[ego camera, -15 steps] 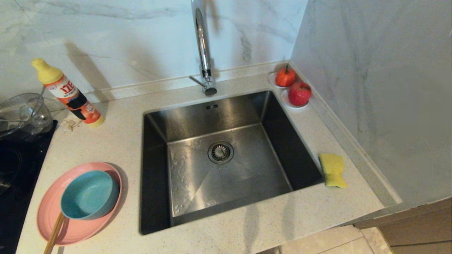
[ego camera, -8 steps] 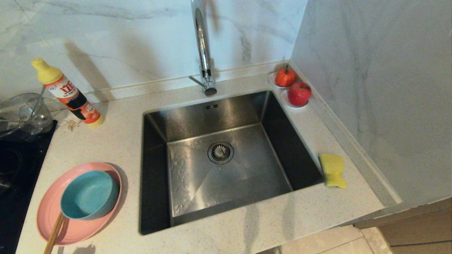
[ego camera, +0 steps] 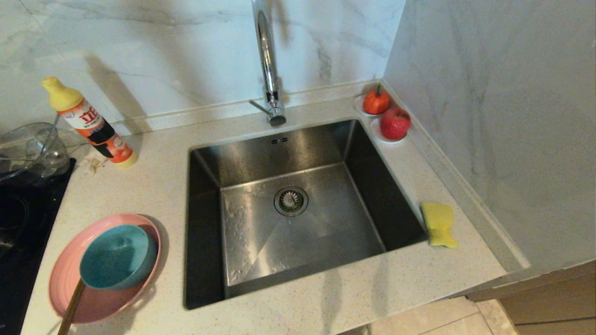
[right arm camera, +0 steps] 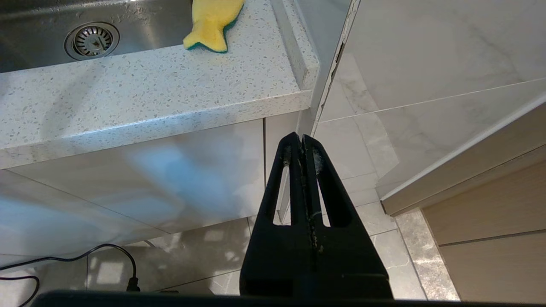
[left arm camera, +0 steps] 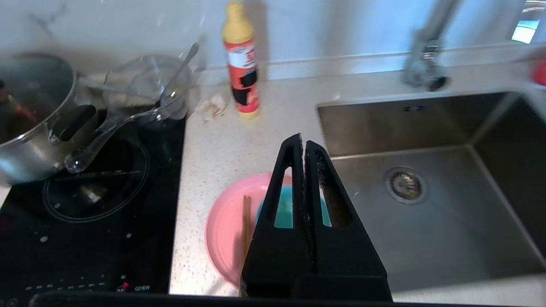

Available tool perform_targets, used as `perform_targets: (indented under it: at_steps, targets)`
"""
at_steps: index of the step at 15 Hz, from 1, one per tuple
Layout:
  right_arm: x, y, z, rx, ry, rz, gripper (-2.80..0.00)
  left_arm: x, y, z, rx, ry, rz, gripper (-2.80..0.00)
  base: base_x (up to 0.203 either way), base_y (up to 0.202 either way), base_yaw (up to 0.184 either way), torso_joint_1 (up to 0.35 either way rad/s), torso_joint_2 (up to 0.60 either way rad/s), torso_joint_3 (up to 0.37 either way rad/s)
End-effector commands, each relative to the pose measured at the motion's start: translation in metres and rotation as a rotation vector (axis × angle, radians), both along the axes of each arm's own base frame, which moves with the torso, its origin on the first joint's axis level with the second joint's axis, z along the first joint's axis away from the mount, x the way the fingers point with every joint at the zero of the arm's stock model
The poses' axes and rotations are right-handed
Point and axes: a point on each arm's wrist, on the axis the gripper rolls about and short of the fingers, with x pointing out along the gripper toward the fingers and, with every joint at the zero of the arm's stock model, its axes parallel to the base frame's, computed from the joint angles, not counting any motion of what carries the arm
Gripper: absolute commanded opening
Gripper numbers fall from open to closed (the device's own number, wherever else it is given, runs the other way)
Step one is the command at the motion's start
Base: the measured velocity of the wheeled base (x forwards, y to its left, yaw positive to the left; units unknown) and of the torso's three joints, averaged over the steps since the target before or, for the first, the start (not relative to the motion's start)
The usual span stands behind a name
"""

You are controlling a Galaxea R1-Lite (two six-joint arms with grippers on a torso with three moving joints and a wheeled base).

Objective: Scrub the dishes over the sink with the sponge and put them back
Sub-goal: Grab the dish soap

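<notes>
A speckled pale surface (ego camera: 153, 186) surrounds a square steel sink (ego camera: 288, 209) with a tall chrome tap (ego camera: 267, 60) behind it. Left of the sink, a teal bowl (ego camera: 116, 256) sits inside a pink plate (ego camera: 93, 298), with a wooden stick (ego camera: 70, 309) leaning on the plate's rim. The yellow sponge (ego camera: 438, 224) lies on the surface just right of the sink.

The head view shows no arms. Only the left wrist view shows the left end effector (left arm camera: 303, 145), fingers pressed together and empty, above the plate and bowl, plus a steel pot (left arm camera: 30, 119) on a black cooktop (left arm camera: 85, 204). The right wrist view alone shows the right end effector (right arm camera: 301, 145), likewise closed and empty, below the surface edge over tiled floor (right arm camera: 367, 213).
</notes>
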Motion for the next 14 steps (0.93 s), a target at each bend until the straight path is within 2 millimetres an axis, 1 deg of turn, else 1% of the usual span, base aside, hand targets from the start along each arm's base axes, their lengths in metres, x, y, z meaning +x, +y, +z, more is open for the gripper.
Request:
perform_targets:
  at_steps: [1,3,4,5,7,9,12,14]
  targets:
    - [0.0,0.0,0.0,0.0,0.0,0.0,-2.8,0.073,0.0,0.027,-0.02,0.19,0.027,-2.8,0.0,0.0,0.0,0.0,0.0,0.0]
    - [0.0,0.0,0.0,0.0,0.0,0.001,-2.8,0.121,0.004,0.034,-0.045,0.287,0.07,-2.8,0.0,0.0,0.0,0.0,0.0,0.0]
    - [0.0,0.0,0.0,0.0,0.001,0.0,-2.8,0.147,0.007,0.034,-0.068,0.327,0.092,-2.8,0.0,0.0,0.0,0.0,0.0,0.0]
    - [0.0,0.0,0.0,0.002,-0.001,0.0,-2.8,0.17,0.01,0.032,-0.093,0.358,0.106,-2.8,0.0,0.0,0.0,0.0,0.0,0.0]
    - [0.0,0.0,0.0,0.001,-0.001,0.0,-2.8,0.216,0.016,0.019,-0.143,0.422,0.129,-2.8,0.0,0.0,0.0,0.0,0.0,0.0]
    - [0.0,0.0,0.0,0.0,-0.001,0.0,-2.8,0.251,0.021,0.002,-0.195,0.462,0.148,-2.8,0.0,0.0,0.0,0.0,0.0,0.0]
    - [0.0,0.0,0.0,0.0,0.001,0.001,-2.8,0.295,0.034,-0.022,-0.226,0.466,0.209,-2.8,0.0,0.0,0.0,0.0,0.0,0.0]
    - [0.0,0.0,0.0,0.001,0.0,0.001,-2.8,0.316,0.039,-0.037,-0.229,0.465,0.249,-2.8,0.0,0.0,0.0,0.0,0.0,0.0]
